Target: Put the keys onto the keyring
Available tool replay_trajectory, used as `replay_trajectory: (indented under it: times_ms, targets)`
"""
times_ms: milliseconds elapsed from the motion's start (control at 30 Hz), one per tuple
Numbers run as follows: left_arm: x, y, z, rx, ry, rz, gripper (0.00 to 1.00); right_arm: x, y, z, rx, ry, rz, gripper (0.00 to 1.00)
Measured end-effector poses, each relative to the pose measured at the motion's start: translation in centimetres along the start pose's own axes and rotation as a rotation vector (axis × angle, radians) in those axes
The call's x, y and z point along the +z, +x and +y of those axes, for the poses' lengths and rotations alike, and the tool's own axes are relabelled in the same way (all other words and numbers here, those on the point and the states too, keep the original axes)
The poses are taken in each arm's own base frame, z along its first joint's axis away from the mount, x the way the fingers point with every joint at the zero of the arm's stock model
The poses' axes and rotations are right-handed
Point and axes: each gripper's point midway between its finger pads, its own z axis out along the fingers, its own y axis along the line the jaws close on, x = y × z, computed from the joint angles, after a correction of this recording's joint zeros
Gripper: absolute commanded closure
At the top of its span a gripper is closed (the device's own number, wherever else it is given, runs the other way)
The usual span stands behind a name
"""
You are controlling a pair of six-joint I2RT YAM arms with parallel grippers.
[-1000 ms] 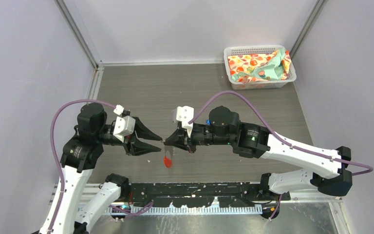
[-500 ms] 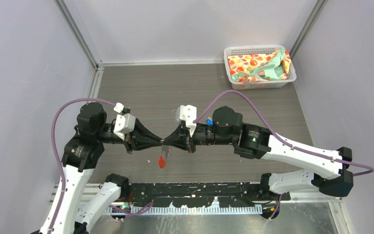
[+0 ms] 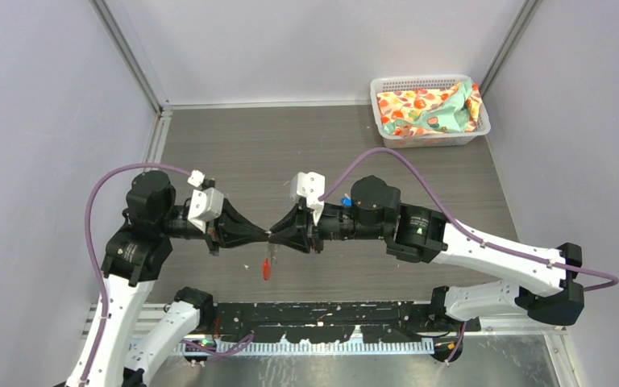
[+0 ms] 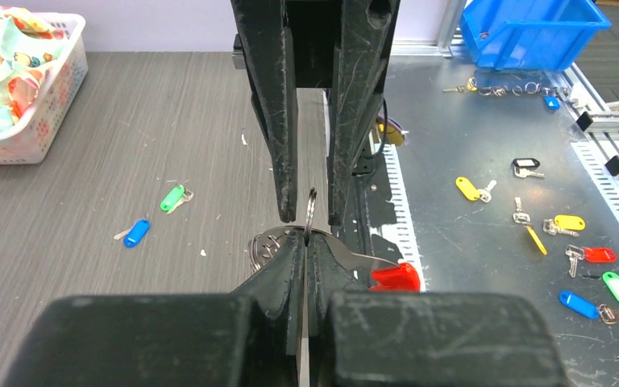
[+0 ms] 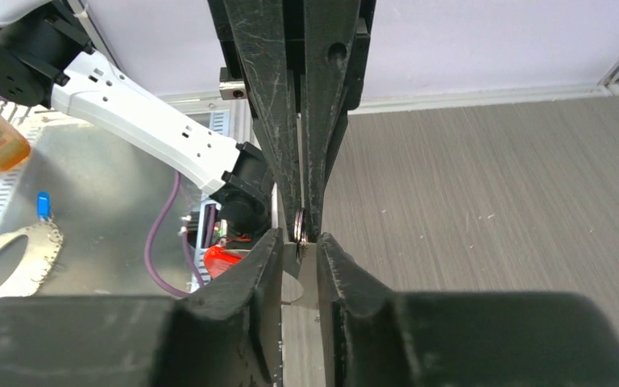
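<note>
The keyring hangs above the table between both grippers, its red tag [image 3: 267, 268] dangling below. In the left wrist view my left gripper [image 4: 306, 239] is shut on the wire ring [image 4: 312, 211], with the red tag [image 4: 395, 278] to its right. My right gripper [image 5: 298, 242] faces it tip to tip. Its fingers stand slightly open on either side of the ring [image 5: 300, 226], with a gap showing on both sides. A blue-headed key [image 4: 136, 233] and a green-headed key [image 4: 173, 198] lie on the table, apart from both grippers.
A white basket [image 3: 429, 110] holding patterned cloth stands at the back right. In the left wrist view, a blue bin [image 4: 532, 28] and several loose coloured-tag keys [image 4: 568, 222] lie on the metal shelf at the table's near edge.
My left gripper moved in and closed on the keyring. My right gripper, shut on it before, has loosened. The red tag swung a little to the left.
</note>
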Motion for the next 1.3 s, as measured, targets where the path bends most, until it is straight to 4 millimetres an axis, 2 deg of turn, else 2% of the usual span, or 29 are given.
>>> replay_trajectory:
  times_ms: [200,367,467,600,767,867,900,1000,1033,1167,1233,1300]
  targets:
    - [0.0,0.2,0.3,-0.021,-0.014,0.006,1.00,-0.3,1.0,-0.8,0.040,0.047,0.040,0.43]
    - [-0.1,0.3,0.2,0.020,-0.015,0.010,1.00,-1.5,2.1,-2.2,0.099,0.122,0.096,0.34]
    - [-0.2,0.4,-0.2,0.063,-0.015,0.010,1.00,-3.2,2.0,-4.1,0.159,0.206,0.107,0.31]
    - [-0.4,0.6,-0.6,0.105,-0.015,0.010,1.00,-6.1,1.7,-7.8,0.273,0.368,0.095,0.20]
    - [-0.4,1.3,-0.3,0.112,-0.019,0.026,1.00,-9.5,4.1,-12.9,0.390,0.650,0.123,0.22]
    - [-0.3,2.0,-0.1,0.101,-0.020,0.040,1.00,-11.8,8.6,-16.3,0.447,0.849,0.186,0.29]
    - [-0.3,2.1,-0.1,0.095,-0.021,0.043,1.00,-12.5,10.3,-17.3,0.467,0.907,0.218,0.36]
    - [-0.3,2.6,0.1,0.084,-0.026,0.054,1.00,-15.7,17.5,-20.5,0.557,1.109,0.340,0.52]
    - [-0.3,2.7,0.2,0.085,-0.028,0.057,1.00,-17.0,20.3,-21.1,0.598,1.173,0.393,0.53]
    - [-0.4,3.0,0.3,0.083,-0.033,0.067,1.00,-20.3,27.6,-21.7,0.711,1.336,0.545,0.53]
    - [-0.4,3.0,0.3,0.084,-0.035,0.069,1.00,-20.8,29.8,-21.3,0.742,1.366,0.598,0.53]
    - [-0.4,3.1,0.3,0.088,-0.034,0.070,1.00,-20.8,31.2,-21.1,0.764,1.380,0.625,0.53]
